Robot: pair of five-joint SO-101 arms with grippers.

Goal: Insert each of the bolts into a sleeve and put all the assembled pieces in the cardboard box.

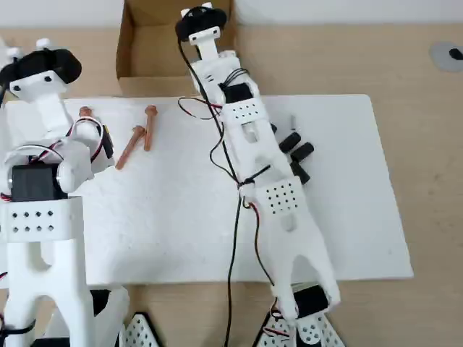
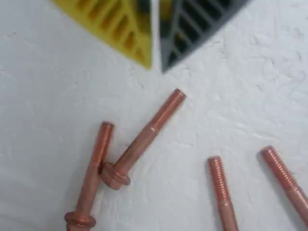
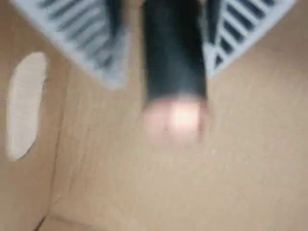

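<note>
Right claw (image 3: 166, 74) clenched on black cylindrical sleeve (image 3: 174, 53) with a copper bolt head (image 3: 175, 120) poking out of its end, held above the floor of the brown cardboard box (image 1: 124, 58). Left claw (image 2: 156, 65) has its tips pressed together, gripping nothing, over the white foam sheet (image 1: 181, 217) on the wooden surface (image 1: 419, 144). Four loose copper bolts (image 2: 144, 139) lie near it. Four spare black sleeves (image 1: 296, 153) lie beside the right arm.

This looks like a small robotics lab or maker's bench. A pale wooden tabletop (image 1: 419, 72) carries a white foam sheet (image 1: 181, 217) as a work mat. My left arm (image 1: 40, 217) and right arm (image 1: 253, 144) are white printed plastic with bare wires (image 1: 233, 246) trailing. A plain cardboard box (image 1: 124, 50) sits at the far edge.
</note>
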